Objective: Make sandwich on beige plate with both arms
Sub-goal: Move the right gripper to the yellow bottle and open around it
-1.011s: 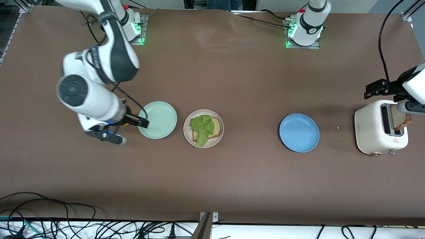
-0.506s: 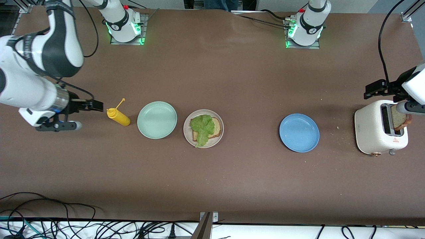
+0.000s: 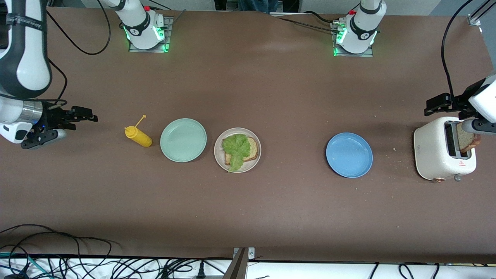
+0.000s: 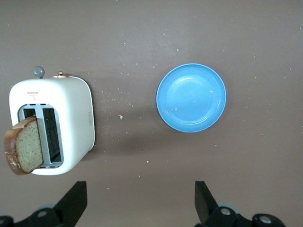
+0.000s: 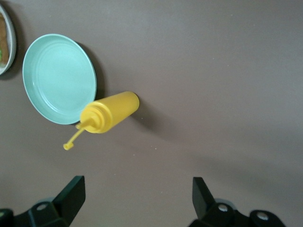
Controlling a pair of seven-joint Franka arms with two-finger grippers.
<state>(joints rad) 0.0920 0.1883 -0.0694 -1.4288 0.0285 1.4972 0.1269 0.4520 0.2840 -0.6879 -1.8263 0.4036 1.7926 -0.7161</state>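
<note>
The beige plate (image 3: pixel 217 152) sits mid-table with one toasted bread slice (image 3: pixel 252 148) on it and a ruffled lettuce leaf (image 3: pixel 235 149) on top. A second slice (image 3: pixel 465 138) (image 4: pixel 22 151) sticks up out of the white toaster (image 3: pixel 434 151) (image 4: pixel 71 118) at the left arm's end. My left gripper (image 3: pixel 431 106) (image 4: pixel 140 201) hovers open and empty over the table beside the toaster. My right gripper (image 3: pixel 90 115) (image 5: pixel 137 196) hangs open and empty over bare table at the right arm's end, past the yellow bottle (image 3: pixel 138 136) (image 5: pixel 110 112).
A mint-green plate (image 3: pixel 183 140) (image 5: pixel 57 78) lies between the yellow bottle and the beige plate. A blue plate (image 3: pixel 349 155) (image 4: pixel 191 97) lies between the beige plate and the toaster. Crumbs are scattered near the toaster. Cables run along the table's front edge.
My right arm has swung away from over the mint-green plate toward its own end of the table, uncovering the yellow bottle. The left arm has not moved.
</note>
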